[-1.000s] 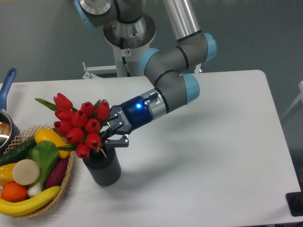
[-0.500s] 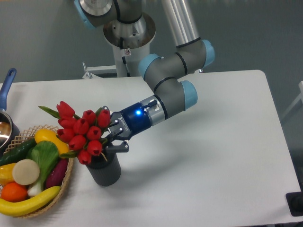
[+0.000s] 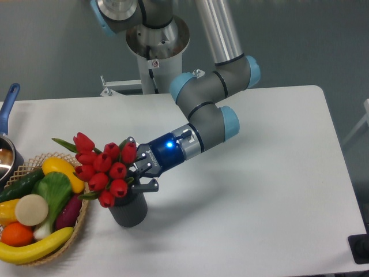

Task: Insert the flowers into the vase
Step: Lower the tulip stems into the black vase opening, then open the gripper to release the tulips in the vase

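Gripping the flowers [image 3: 104, 173] by their stems, the claw [image 3: 140, 175] is clamped on the bunch right over the mouth of the vase [image 3: 129, 209]. Red heads fan out to the far side of the claw from the arm, tilted toward the basket [image 3: 69, 234]. Directly beneath the claw stands the dark grey vase on the white counter [image 3: 259, 190], its rim partly hidden by blooms and leaves; how far the stems reach inside cannot be told. Beyond the flowers, the basket holds fruit and vegetables. A blue light glows on the wrist behind the claw.
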{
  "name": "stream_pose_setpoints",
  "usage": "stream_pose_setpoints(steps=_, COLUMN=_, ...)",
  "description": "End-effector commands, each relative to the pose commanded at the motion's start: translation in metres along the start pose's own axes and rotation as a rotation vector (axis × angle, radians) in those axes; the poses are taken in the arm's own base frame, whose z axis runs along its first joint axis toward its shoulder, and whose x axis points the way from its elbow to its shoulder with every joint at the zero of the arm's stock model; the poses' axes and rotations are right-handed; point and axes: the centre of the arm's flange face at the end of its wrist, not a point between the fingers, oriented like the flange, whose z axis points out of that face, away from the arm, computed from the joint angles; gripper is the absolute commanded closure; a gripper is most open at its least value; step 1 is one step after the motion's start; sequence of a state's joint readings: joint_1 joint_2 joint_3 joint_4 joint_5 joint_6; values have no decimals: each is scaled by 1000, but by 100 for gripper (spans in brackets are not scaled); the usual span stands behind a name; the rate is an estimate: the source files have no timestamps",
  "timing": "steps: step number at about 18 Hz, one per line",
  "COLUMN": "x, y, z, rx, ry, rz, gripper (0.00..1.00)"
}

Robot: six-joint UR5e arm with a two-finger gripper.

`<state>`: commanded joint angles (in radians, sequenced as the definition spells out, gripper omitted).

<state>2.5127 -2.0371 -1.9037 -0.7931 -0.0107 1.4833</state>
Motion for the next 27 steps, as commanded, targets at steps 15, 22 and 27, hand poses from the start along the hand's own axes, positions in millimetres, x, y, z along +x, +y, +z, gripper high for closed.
stream_pose_setpoints(steps=15, x=-1, y=0, z=-3, rx=1, ry=-6, rz=25, gripper=0)
stream_pose_setpoints(steps=22, x=0, y=0, z=-6, rx=-105, ry=-19, rz=42, gripper=0)
stream_pose_setpoints(steps=27, x=-1, y=-4, z=-17, rx=-179, ry=-45, rz=53, gripper=0)
